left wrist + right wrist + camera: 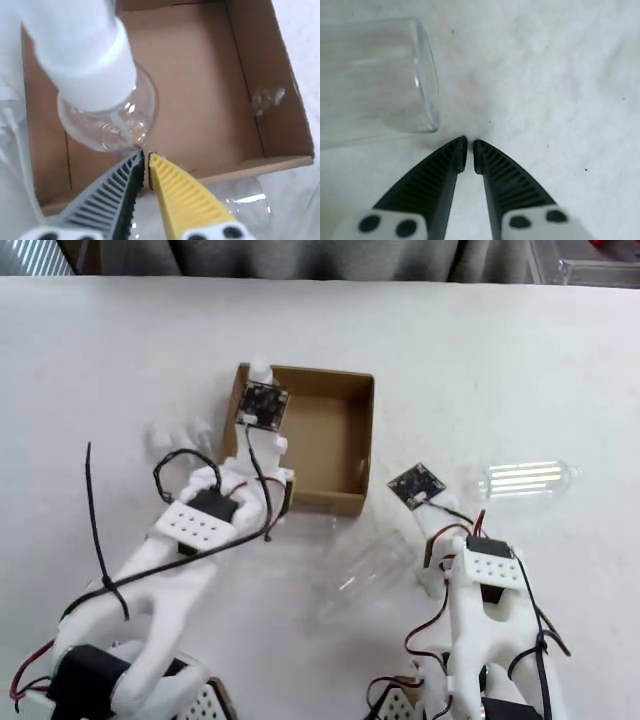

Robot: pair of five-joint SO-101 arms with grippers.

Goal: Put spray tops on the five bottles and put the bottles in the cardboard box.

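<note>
The cardboard box (345,390) (200,75) stands open at the table's middle. A clear bottle with a white spray top (95,65) (260,369) stands upright in its far left corner. My left gripper (146,159), with one grey and one yellow finger, is shut just beside the bottle's base, with nothing between the tips. My right gripper (469,154) is shut low over the bare table, and the base of a clear bottle (375,80) lying on its side is right beside the tips. Another clear bottle (525,478) lies to the right.
Clear bottles (360,560) (247,200) lie on the table in front of the box, between the two arms. Small white spray tops (165,435) lie left of the box. The left arm (200,520) leans over the box's left wall.
</note>
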